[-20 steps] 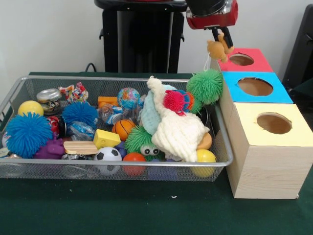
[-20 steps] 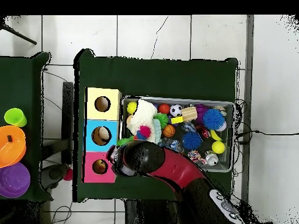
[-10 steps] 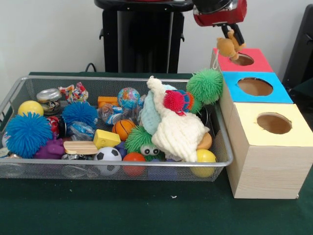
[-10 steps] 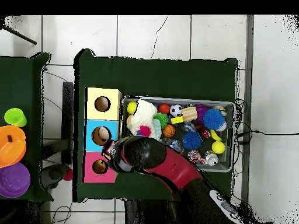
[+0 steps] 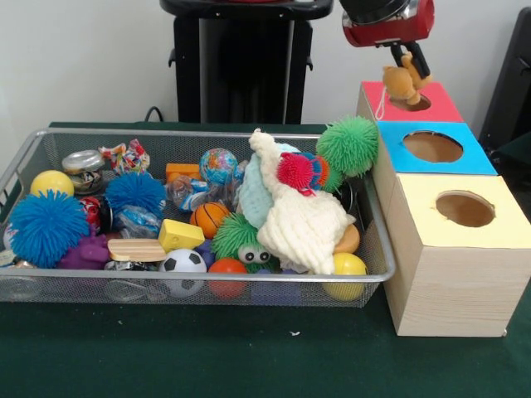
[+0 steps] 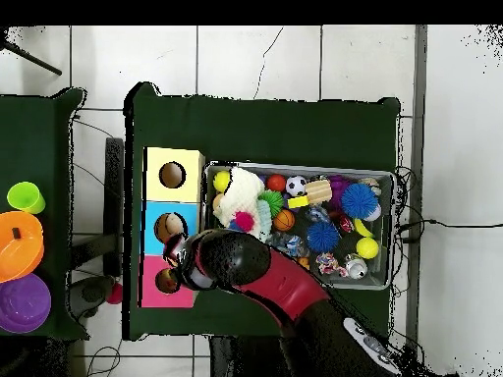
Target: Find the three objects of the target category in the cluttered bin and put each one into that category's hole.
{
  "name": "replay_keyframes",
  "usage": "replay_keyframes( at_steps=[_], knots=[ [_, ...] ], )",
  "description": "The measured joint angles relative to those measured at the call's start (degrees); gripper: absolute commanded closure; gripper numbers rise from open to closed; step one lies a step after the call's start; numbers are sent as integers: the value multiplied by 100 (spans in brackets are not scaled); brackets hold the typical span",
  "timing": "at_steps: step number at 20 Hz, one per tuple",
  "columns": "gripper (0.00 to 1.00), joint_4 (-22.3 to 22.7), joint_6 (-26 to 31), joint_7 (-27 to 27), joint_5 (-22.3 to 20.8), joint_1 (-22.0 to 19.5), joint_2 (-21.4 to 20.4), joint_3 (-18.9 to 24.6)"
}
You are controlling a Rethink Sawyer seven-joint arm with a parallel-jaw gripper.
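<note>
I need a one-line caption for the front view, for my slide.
Sawyer gripper holds a small tan plush toy just above the red box's hole, beside the cluttered wire bin.

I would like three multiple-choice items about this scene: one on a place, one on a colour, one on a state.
1. Over which hole does the gripper hang?
A. red box
B. blue box
C. yellow box

2. What colour is the spiky ball at the wire bin's corner beside the boxes?
A. blue
B. green
C. pink

3. What is the gripper's state?
A. open and empty
B. shut on a small tan plush toy
C. shut on a football

Answers:
1 A: in the front view the toy hangs at the red box's hole.
2 B: its spikes are green.
3 B: the tan toy hangs between the closed fingers.
</note>
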Motion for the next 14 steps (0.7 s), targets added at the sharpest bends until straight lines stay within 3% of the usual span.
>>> replay_keyframes(
  at_steps=[14],
  knots=[
    [100,-137,79,0,-472,429,579,-340]
  ],
)
